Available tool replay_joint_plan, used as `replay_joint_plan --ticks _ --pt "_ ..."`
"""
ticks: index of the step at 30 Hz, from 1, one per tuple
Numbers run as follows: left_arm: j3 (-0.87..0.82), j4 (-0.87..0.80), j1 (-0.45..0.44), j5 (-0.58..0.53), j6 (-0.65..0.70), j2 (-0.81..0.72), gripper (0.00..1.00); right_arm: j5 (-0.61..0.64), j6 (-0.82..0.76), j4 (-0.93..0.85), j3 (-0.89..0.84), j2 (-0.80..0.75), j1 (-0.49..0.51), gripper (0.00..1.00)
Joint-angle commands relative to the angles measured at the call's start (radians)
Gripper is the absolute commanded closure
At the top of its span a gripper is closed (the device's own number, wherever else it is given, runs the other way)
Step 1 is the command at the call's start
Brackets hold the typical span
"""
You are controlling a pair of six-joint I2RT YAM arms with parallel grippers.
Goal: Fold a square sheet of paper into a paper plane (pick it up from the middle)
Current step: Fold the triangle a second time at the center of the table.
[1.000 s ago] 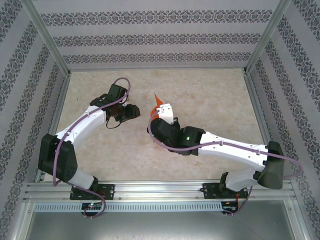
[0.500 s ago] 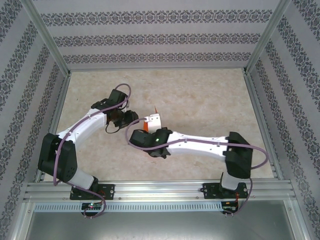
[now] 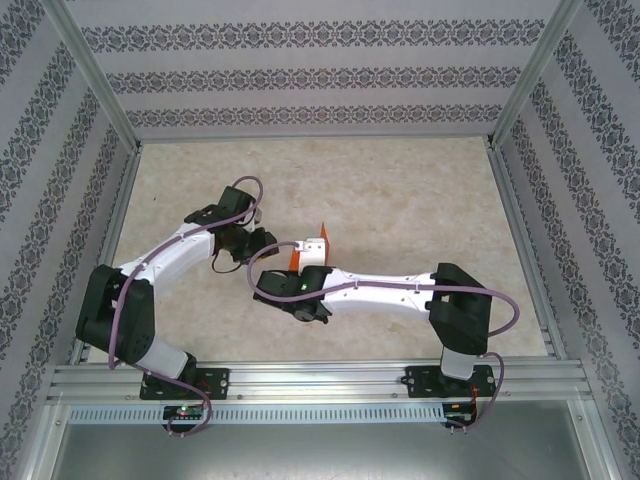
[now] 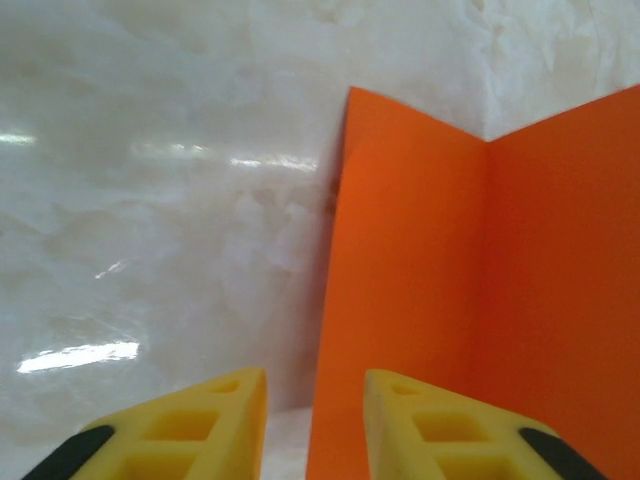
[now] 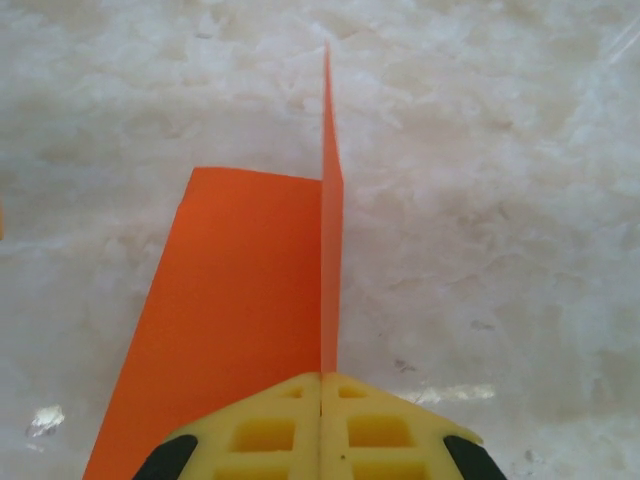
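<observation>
from the top view, my right arm has come down near the centre of the frame, carrying the folded orange paper (image 3: 322, 231) with it, and the right pincer (image 3: 299, 258) still sits just beside the left pincer (image 3: 265, 240) over the pale bench (image 3: 400, 190); a second ago the two were already close together. the left arm has barely shifted. in the left wrist view, the paper (image 4: 440, 300) stands upright on the right side of the frame, creased into two panels, and its near edge runs down into the gap of the left pincer (image 4: 315, 425); the yellow fingers (image 4: 225, 420) are spread with bench (image 4: 150, 200) showing between them, narrower than they were but not yet nipping anything. in the right wrist view, the right pincer (image 5: 320, 405) is pressed together at the bottom centre, pinching the paper (image 5: 250, 280) along its crease, one flap standing on edge and the other lying off to the left above the bench (image 5: 500, 200). i read this as a handover or a shared hold for the next fold: the paper has been brought to the left pincer, which i judge needs to finish closing on that edge.
</observation>
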Motion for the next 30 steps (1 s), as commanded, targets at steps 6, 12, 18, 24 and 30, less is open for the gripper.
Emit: replay_joint_plan --ticks 6,12,18,24,30 --pt "-0.050 0.152 0.003 0.200 -0.055 0.076 0.73 -0.132 -0.002 0.199 -0.087 -0.006 0.001 0.98" --pt "-0.053 0.177 -0.023 0.265 -0.048 0.150 0.78 -0.142 -0.004 0.241 -0.121 -0.017 -0.004 0.97" --pt "-0.038 0.212 -0.084 0.310 -0.057 0.222 0.80 -0.158 0.013 0.268 -0.160 -0.020 -0.003 0.96" --pt "-0.034 0.220 -0.104 0.278 -0.065 0.279 0.83 -0.177 0.017 0.328 -0.205 -0.032 -0.004 0.95" --pt "-0.041 0.223 -0.110 0.256 -0.063 0.317 0.86 -0.201 0.005 0.374 -0.239 -0.050 -0.004 0.94"
